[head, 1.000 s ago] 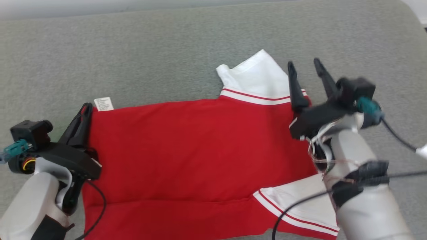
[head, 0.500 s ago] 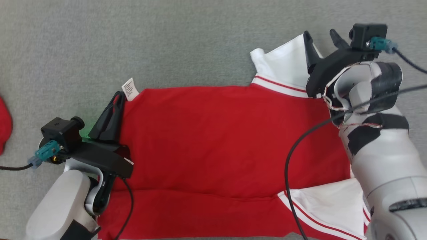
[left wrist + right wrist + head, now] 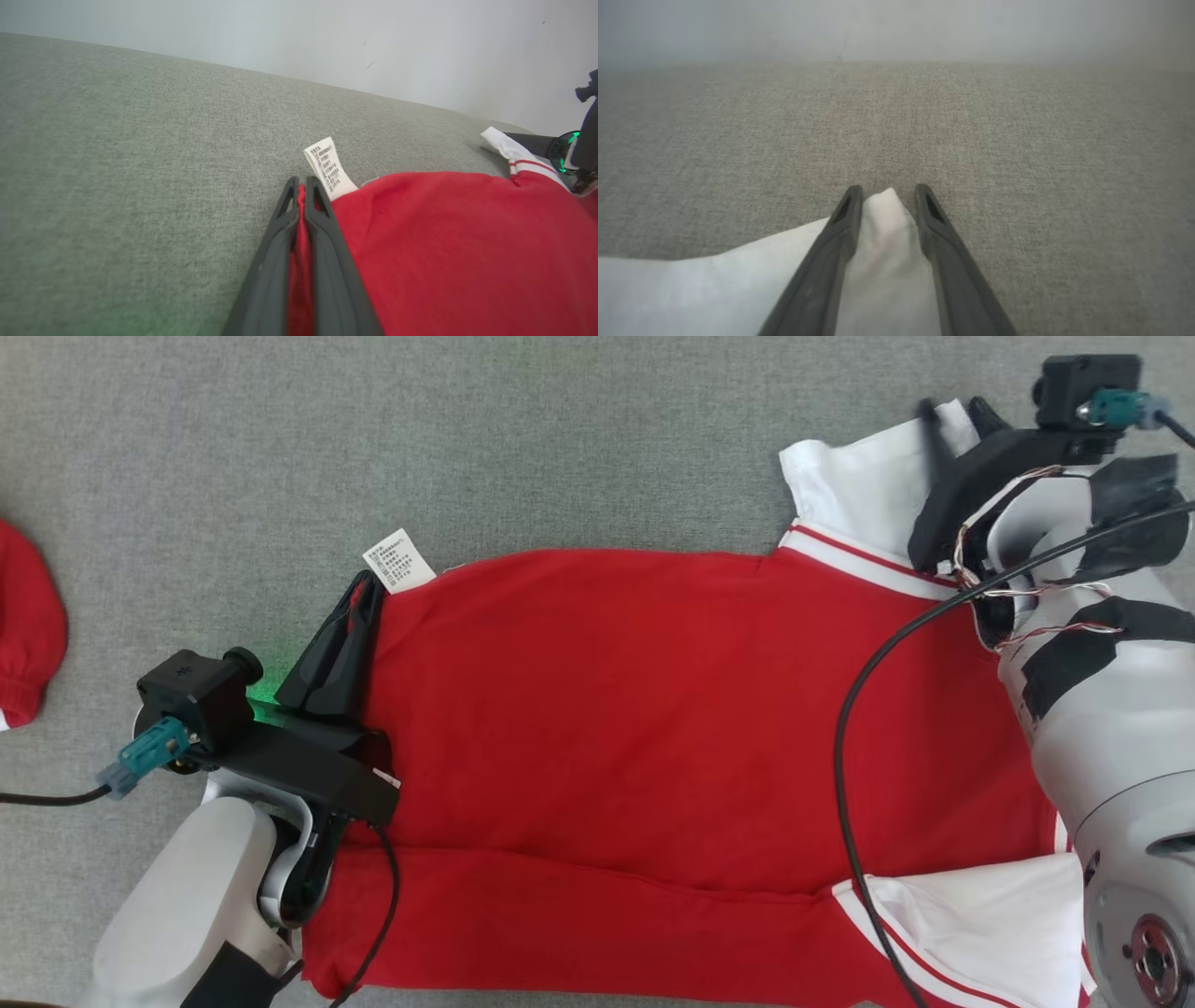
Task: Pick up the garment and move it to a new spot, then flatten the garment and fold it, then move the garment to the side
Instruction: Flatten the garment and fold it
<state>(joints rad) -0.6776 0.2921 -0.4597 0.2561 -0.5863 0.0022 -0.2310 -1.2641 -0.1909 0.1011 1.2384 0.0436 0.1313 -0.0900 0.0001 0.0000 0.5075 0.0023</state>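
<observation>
Pinching left hem of red garment [image 3: 653, 709] with left tool [image 3: 364, 588]; straddling tip of upper-right white sleeve [image 3: 859, 485] with right tool [image 3: 950, 409], now closing. Flat across frame centre, long axis left-right, sleeves rightward.

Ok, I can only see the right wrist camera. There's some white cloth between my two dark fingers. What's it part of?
Observer: It's a white sleeve of a red short-sleeved shirt spread on the grey fabric surface.
Operator: What's the other gripper doing?
Observer: The left gripper is shut on the shirt's red edge, next to a white printed label.
Operator: Is anything else there?
Observer: Yes, another red cloth piece lies at the left edge of the head view.
</observation>
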